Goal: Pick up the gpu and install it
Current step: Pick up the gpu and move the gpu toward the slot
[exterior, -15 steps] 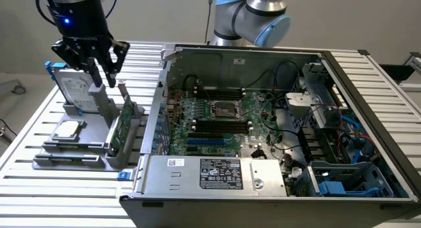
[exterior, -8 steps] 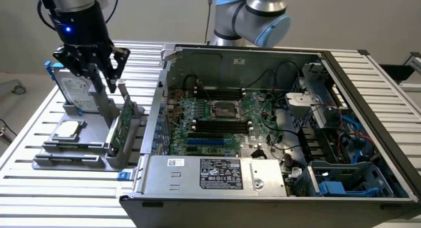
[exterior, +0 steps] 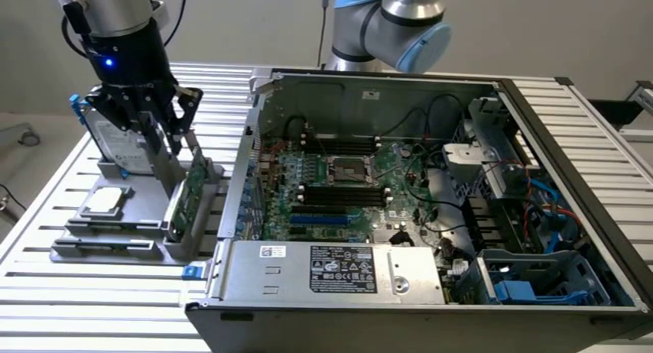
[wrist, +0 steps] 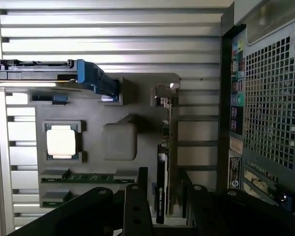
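The gpu [exterior: 190, 196] stands on edge in a grey holder [exterior: 112, 244], green circuit board facing the exterior view's right. My gripper [exterior: 171, 141] hangs just above its top edge, black fingers pointing down. In the wrist view the gpu [wrist: 162, 167] is seen edge-on, its metal bracket [wrist: 166, 97] at the far end. My gripper [wrist: 168, 209] is open, one finger [wrist: 137, 206] on each side of the card, and I cannot tell whether they touch it.
A silver hard drive with blue rails [exterior: 110, 135] stands in the same holder, and a square silver chip [exterior: 107, 201] lies in a recess. The open computer case [exterior: 429, 85] with its motherboard [exterior: 347, 189] lies at the exterior view's right on the slatted table [exterior: 61, 288].
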`<action>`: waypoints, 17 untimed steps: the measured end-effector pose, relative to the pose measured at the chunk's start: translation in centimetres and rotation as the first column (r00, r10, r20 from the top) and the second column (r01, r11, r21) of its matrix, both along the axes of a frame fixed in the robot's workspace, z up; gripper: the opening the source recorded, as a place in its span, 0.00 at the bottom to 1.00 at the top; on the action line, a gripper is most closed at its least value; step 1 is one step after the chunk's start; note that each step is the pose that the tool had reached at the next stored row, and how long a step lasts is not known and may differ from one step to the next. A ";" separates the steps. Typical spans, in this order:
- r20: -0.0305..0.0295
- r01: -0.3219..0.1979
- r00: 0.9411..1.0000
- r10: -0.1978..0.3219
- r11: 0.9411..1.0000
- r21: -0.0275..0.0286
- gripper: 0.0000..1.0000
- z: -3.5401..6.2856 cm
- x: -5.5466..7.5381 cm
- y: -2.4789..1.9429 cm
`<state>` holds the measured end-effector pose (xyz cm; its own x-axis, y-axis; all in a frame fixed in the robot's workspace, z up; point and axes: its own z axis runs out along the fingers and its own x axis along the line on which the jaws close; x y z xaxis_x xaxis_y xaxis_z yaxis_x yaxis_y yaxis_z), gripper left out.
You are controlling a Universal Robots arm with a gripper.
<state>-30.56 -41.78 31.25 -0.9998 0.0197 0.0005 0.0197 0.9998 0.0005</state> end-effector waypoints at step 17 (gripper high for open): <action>0.000 -0.003 1.000 0.003 1.000 0.000 0.36 -3.08 0.0 -1.19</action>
